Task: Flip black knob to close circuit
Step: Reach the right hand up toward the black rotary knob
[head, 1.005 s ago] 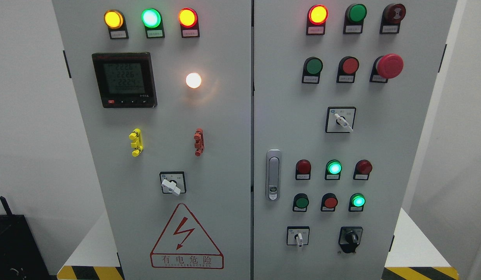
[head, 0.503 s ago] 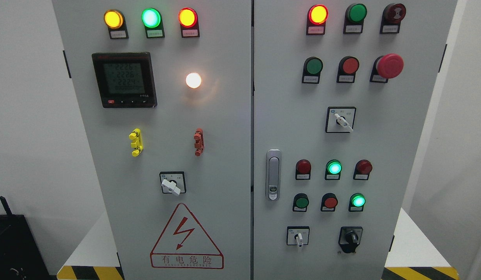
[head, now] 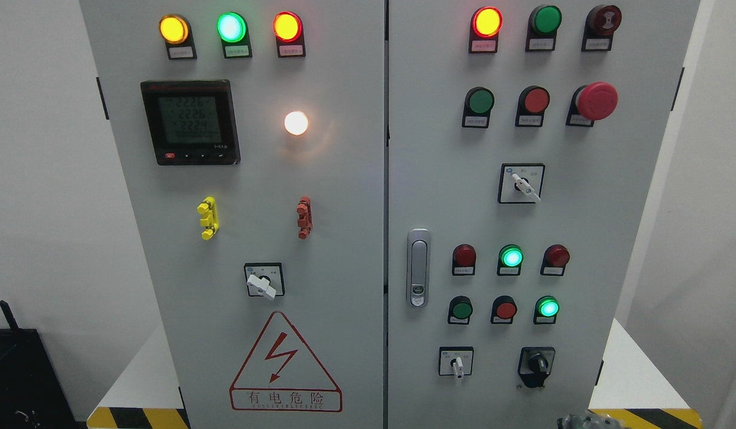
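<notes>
While edging in at bottom right, hand (head: 588,422) barely visible | grip state indeterminate | black knob (head: 538,363) untouched, lower right.

An industrial electrical room: a grey control cabinet (head: 344,238) with indicator lamps (head: 231,27), a digital meter (head: 190,122), and hazard-striped floor edging (head: 136,417).

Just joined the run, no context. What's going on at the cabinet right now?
Nothing is being handled yet. The robot faces a grey electrical cabinet with several indicator lamps lit. The black knob at the lower right of the right door is untouched. A dark part, probably one of the robot's hands, shows at the bottom edge below the knob, too little of it to tell which hand or how it is posed. The flip is not yet done.
</notes>
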{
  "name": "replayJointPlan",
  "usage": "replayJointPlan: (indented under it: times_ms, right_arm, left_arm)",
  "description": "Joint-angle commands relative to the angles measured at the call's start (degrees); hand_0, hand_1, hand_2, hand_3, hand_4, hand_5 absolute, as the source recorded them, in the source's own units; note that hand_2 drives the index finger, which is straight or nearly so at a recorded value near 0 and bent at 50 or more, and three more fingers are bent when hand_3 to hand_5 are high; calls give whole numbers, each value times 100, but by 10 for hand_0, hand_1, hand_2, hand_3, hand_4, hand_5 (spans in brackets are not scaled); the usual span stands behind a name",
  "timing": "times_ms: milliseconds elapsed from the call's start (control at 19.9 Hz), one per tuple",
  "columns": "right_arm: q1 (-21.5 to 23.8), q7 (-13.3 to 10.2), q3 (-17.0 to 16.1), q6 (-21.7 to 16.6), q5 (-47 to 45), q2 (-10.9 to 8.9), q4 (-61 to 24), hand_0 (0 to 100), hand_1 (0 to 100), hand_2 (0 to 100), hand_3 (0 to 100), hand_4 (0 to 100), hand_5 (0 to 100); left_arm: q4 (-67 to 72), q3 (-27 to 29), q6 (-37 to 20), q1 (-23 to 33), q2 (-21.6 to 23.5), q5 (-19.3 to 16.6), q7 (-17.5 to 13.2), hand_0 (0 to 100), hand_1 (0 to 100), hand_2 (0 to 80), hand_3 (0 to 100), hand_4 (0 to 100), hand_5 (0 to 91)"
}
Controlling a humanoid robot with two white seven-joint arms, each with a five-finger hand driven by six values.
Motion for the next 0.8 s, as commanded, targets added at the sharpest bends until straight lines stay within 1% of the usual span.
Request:
replayJointPlan:
  times_ms: [0, 251, 452, 603, 704, 754]
  right_arm:
    - [-424, -79, 65, 10, 20, -44, 670, 0, 0, 867, 1000, 796, 800]
    - [-714, -97, 30, 28, -15, -88, 960, 0, 0, 871, 1000, 799, 804]
    - [-899, -97, -93, 19, -50, -123, 1171, 0, 0, 873, 1000, 800, 805]
    - [-926, -97, -278, -16, -68, -167, 1224, 0, 0, 874, 1000, 800, 806]
    - [-926, -97, -313, -16, -68, -246, 1233, 0, 0, 874, 1000, 799, 807]
    - [-926, -97, -322, -16, -68, -247, 1233, 0, 0, 874, 1000, 799, 807]
  left_arm:
    - [-193, 62, -28, 193, -3, 44, -2, 0, 0, 0, 49, 28, 0]
    - [-193, 62, -28, 193, -3, 44, -2, 0, 0, 0, 50, 28, 0]
    - [-193, 62, -28, 193, -3, 44, -2, 0, 0, 0, 50, 27, 0]
    - [-193, 62, -28, 193, -3, 44, -2, 0, 0, 0, 52, 28, 0]
    - [-193, 62, -28, 193, -3, 44, -2, 0, 0, 0, 52, 28, 0]
    - [-193, 62, -28, 193, -3, 44, -2, 0, 0, 0, 51, 28, 0]
